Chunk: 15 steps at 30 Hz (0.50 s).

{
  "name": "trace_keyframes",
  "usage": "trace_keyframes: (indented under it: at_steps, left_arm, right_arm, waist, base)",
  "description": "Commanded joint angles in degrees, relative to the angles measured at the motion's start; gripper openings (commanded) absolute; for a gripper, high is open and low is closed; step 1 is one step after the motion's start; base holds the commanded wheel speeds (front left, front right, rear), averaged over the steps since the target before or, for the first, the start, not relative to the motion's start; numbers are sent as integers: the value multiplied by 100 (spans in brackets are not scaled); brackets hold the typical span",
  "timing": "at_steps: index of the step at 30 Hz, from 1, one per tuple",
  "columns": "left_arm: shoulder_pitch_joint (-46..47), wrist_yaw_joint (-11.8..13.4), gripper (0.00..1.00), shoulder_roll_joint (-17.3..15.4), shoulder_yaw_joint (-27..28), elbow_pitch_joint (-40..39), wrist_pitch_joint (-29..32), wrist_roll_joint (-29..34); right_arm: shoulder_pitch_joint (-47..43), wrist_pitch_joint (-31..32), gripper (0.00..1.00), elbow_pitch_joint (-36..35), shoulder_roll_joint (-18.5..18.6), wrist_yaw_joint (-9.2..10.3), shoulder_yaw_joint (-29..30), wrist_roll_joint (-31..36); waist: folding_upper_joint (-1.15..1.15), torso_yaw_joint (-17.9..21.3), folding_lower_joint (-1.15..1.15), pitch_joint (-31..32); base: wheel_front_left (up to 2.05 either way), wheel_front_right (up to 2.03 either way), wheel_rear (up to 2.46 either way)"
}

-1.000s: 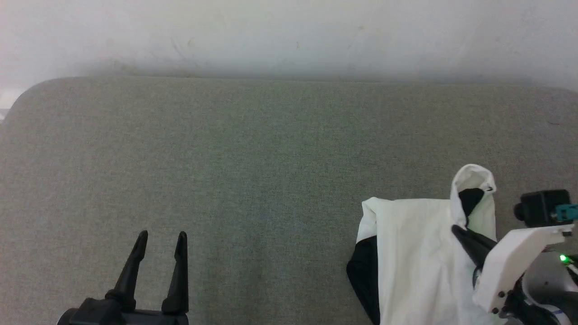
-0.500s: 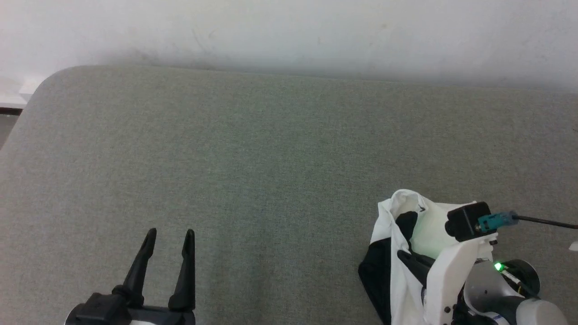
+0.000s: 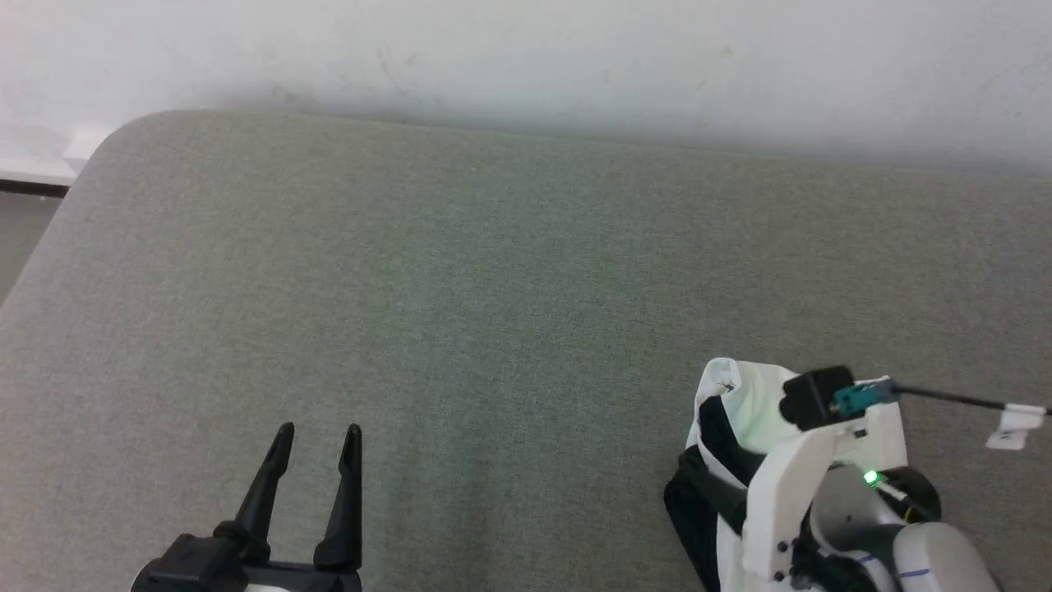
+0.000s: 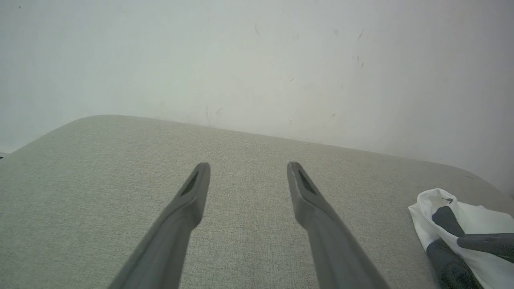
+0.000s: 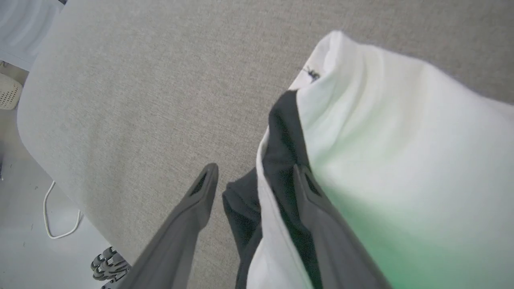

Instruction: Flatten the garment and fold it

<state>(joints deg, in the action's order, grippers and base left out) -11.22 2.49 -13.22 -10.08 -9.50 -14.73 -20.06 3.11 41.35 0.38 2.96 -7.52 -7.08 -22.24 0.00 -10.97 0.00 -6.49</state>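
Note:
The garment (image 3: 740, 403) lies bunched near the front right of the grey padded surface (image 3: 493, 288), white cloth over a black sleeve; it also shows in the left wrist view (image 4: 474, 220). My right gripper (image 5: 255, 170) stands open over its left edge. One finger (image 5: 192, 208) is above bare surface. The other (image 5: 321, 216) lies against the black and white folds, and the cloth edge hangs loose between them. My left gripper (image 3: 320, 429) is open and empty at the front left, far from the garment, with its fingers (image 4: 192, 200) above bare fabric.
A white wall (image 3: 526, 57) runs behind the surface. The surface's rounded left corner (image 3: 107, 140) drops to the floor, where a white cable (image 5: 60, 224) lies. A black cable with a white tag (image 3: 1015, 423) trails from my right wrist camera.
My right gripper has opened and let go of the garment, whose lifted peak has slumped into a lower heap. The head camera has shifted. My left gripper stays open.

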Motion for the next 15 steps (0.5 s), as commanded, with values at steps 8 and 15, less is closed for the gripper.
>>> trace_keyframes:
  at_steps: [8, 15]
  left_arm:
    - [-36, -40, 100, 22, -33, 9, -27, -30]
    - [-47, -23, 100, -15, -15, -51, -27, -20]
  right_arm:
    - [-201, 344, 100, -1332, -8, 3, 1032, 205]
    - [-1097, 554, 100, -1810, -8, 3, 2117, 156]
  waist:
    - [0, 200, 0, 81]
    - [0, 347, 0, 38]
  base:
    - [0, 0, 0]
    - [0, 0, 0]
